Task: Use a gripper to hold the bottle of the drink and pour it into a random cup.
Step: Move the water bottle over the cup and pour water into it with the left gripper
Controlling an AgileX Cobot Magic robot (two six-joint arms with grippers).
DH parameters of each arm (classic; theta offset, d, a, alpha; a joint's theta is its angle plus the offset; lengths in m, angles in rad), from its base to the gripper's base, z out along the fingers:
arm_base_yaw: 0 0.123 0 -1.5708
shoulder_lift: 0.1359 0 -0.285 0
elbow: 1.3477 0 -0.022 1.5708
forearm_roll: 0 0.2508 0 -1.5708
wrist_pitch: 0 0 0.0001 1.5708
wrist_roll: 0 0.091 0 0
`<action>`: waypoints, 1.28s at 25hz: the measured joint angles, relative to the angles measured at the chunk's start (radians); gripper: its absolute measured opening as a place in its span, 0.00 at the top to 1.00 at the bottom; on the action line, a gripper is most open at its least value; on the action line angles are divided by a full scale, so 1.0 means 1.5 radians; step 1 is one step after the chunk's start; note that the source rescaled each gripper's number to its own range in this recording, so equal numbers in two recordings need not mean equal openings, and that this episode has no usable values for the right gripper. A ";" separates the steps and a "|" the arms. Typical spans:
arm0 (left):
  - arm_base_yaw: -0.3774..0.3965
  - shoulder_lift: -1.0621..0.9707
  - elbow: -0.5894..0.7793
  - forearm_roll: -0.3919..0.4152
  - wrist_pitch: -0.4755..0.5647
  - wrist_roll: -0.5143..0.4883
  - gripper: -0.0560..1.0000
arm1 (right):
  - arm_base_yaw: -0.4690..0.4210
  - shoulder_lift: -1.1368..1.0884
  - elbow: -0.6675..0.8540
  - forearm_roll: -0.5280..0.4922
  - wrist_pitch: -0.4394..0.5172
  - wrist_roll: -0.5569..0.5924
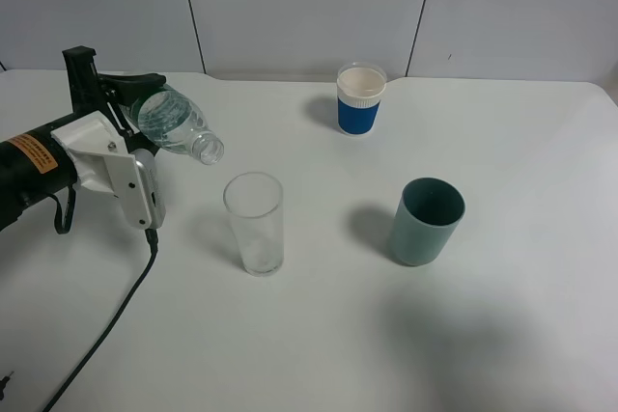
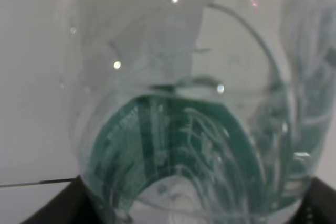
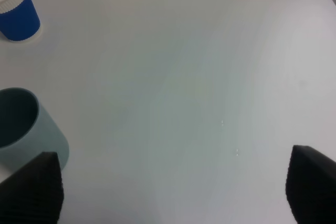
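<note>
Exterior high: my left gripper (image 1: 124, 94) clamped on bottle (image 1: 174, 121); bottle tilted, mouth short of glass (image 1: 255, 224) rim; risk: liq spills on table (image 1: 502, 335) if tipped further w/o shifting over; r. gripper (image 3: 170, 187) agape, empty.

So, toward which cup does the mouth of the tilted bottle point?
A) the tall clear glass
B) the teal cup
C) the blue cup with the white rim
A: the bottle leans with its neck toward the clear glass, which is the cup nearest to it.
</note>
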 joint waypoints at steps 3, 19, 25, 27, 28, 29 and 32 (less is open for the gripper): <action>-0.001 0.000 0.000 -0.002 0.000 0.000 0.94 | 0.000 0.000 0.000 0.000 0.000 0.000; -0.078 -0.001 0.012 -0.124 0.000 0.059 0.94 | 0.000 0.000 0.000 0.000 0.000 0.000; -0.078 -0.001 0.024 -0.124 0.000 0.062 0.94 | 0.000 0.000 0.000 0.000 0.000 0.000; -0.078 -0.003 0.024 -0.124 0.000 0.062 0.94 | 0.000 0.000 0.000 0.000 0.000 0.000; -0.078 -0.005 0.024 -0.124 0.000 0.062 0.94 | 0.000 0.000 0.000 0.000 0.000 0.000; -0.078 -0.008 0.024 -0.123 0.000 0.062 0.94 | 0.000 0.000 0.000 0.000 0.000 0.000; -0.078 -0.016 0.024 -0.124 0.000 0.062 0.94 | 0.000 0.000 0.000 0.000 0.000 0.000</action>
